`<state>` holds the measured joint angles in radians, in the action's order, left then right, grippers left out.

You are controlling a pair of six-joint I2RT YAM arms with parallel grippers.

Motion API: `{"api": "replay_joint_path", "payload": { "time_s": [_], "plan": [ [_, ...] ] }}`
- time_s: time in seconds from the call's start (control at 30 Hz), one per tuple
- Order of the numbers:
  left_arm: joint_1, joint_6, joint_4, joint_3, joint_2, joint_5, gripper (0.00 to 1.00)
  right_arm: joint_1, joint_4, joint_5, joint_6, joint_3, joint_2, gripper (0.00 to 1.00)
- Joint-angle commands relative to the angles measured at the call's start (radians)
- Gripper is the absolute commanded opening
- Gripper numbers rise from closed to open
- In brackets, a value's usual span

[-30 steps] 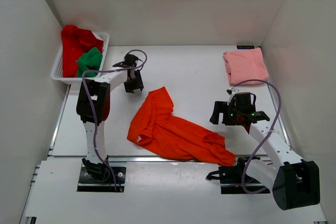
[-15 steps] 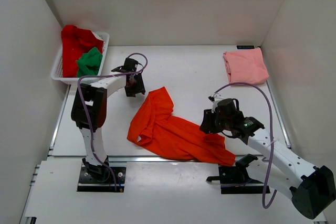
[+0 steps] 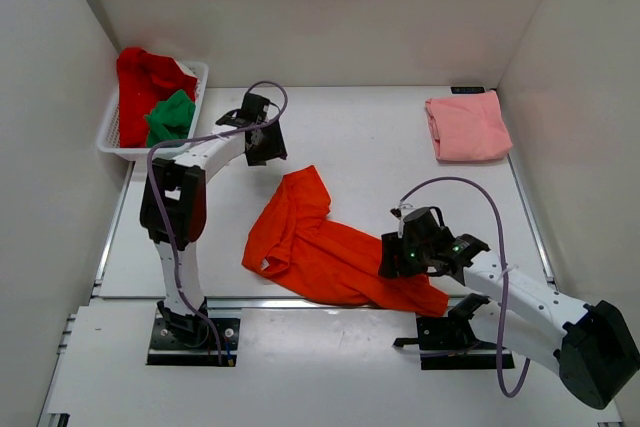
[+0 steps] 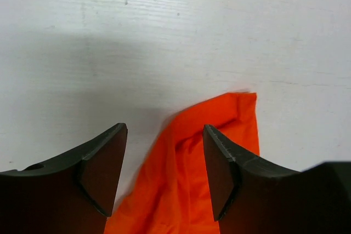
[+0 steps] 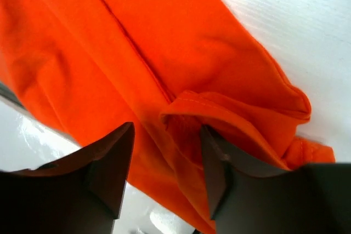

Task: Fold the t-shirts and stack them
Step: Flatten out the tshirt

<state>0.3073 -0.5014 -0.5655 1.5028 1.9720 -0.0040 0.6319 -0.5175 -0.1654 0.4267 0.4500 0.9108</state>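
Top view: you've got the orange t-shirt [image 3: 330, 247] crumpled at ctr-bottom, the pink t-shirt [image 3: 467, 127] folded upper right, and the red t-shirt [image 3: 140, 82] & green t-shirt [image 3: 172, 117] in the basket [image 3: 108, 132] upper left.
L wrist view: left gripper [image 4: 164, 132] has jaws apart and empty, w/ the orange tip at bottom ctr.
R wrist view: right gripper [image 5: 166, 130] has jaws apart over an orange fold, not pinching it.

orange t-shirt [image 3: 320, 247] crumpled, pink t-shirt [image 3: 467, 127] folded — apart

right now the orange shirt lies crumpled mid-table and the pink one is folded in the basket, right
No: the top view shows the pink shirt folded on the table, far right, not in the basket. The orange shirt does lie crumpled mid-table.
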Motion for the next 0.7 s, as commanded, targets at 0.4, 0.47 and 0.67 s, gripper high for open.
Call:
{"api": "replay_joint_path", "payload": {
  "time_s": [0.4, 0.47, 0.67],
  "plan": [
    [0.095, 0.009, -0.135, 0.399, 0.263, -0.025, 0.72, -0.078, 0.091, -0.003, -0.025, 0.013, 0.036, 0.00],
    [0.104, 0.011, -0.166, 0.418, 0.292, -0.002, 0.73, -0.097, 0.083, -0.016, -0.031, 0.012, 0.027, 0.00],
    [0.148, 0.046, -0.163, 0.369, 0.281, 0.016, 0.76, -0.107, 0.076, -0.023, -0.037, 0.003, 0.017, 0.00]
  ]
}}
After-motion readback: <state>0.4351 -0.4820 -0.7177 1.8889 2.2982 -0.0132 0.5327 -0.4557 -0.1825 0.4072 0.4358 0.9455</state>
